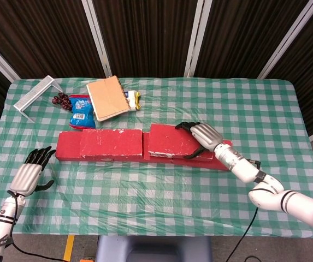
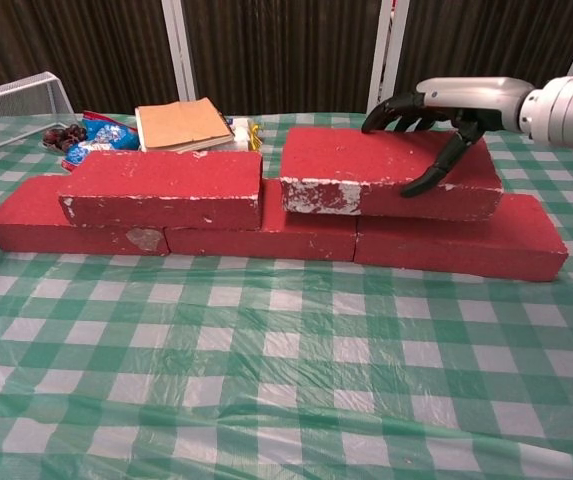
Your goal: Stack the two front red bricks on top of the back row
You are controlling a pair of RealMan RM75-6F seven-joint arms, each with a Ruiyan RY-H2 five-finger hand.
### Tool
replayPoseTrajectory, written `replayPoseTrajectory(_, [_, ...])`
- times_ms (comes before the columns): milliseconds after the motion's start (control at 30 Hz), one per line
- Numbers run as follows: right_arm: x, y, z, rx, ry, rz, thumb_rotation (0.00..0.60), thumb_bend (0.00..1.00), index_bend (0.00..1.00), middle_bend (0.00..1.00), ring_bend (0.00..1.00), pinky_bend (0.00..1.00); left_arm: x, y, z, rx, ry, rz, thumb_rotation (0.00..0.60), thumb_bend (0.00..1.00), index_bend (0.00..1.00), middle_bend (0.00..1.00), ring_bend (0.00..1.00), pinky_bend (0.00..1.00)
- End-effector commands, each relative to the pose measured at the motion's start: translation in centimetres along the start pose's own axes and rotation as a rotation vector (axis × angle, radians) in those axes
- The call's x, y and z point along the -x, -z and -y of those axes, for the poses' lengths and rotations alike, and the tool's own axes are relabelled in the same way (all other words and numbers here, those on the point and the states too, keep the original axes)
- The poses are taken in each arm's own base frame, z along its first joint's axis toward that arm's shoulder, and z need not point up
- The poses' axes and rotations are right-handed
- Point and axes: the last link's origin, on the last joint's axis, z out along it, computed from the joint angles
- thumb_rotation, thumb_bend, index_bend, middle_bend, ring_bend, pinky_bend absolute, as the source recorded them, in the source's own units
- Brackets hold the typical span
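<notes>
Dark slatted panels back a table (image 1: 265,109) under a green checked cloth, and across its middle runs the back row (image 2: 266,232) of red bricks, laid end to end. One brick now lies on top of it: the left brick (image 2: 161,188) sits flat over the row's left half, untouched, and the right brick (image 2: 386,180) is held just above the right half, a narrow gap apart from the first. No red brick is left in front of the row, so the stacking looks all but done; what seems to remain is lowering the right brick onto the row and letting go. The right hand (image 2: 441,110) lies over that brick's far right end, fingers draped on its top and thumb hooked down the front face, so it grips the brick. The left hand (image 1: 29,173) hangs near the table's front left corner, close beside the row's left end, fingers loosely spread and holding nothing. Behind the row lie a brown notebook (image 1: 108,97), with a small yellow thing just beside it, a blue snack bag (image 1: 81,111), a dark bunch that may be grapes (image 1: 61,100), and a wire rack (image 1: 36,96), which as far as I can tell holds nothing.
</notes>
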Motion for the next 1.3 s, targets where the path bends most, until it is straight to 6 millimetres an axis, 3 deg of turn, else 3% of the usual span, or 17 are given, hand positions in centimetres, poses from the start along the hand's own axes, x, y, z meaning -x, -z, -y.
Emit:
replayPoseTrajectory(33, [0.4, -0.3, 0.1, -0.011, 0.008, 0.006, 0.6, 0.23, 0.53, 0.36, 0.31, 0.42, 0.0, 0.0, 0.0, 0.0, 0.001, 0.0, 0.6, 0.26, 0.0, 0.0, 0.0, 0.02])
replayPoseTrajectory(467, [1.4, -1.3, 0.4, -0.02, 0.009, 0.009, 0.6, 0.23, 0.5, 0.36, 0.31, 0.42, 0.1, -0.1, 0.1, 0.0, 0.004, 0.009, 0.6, 0.26, 0.0, 0.0, 0.0, 0.02])
replayPoseTrajectory(1300, [2.2, -2.6, 1.2, 0.002, 0.011, 0.014, 0.6, 0.23, 0.26, 0.33, 0.23, 0.39, 0.2, -0.4, 0.1, 0.002, 0.035, 0.027, 0.6, 0.26, 0.0, 0.0, 0.0, 0.02])
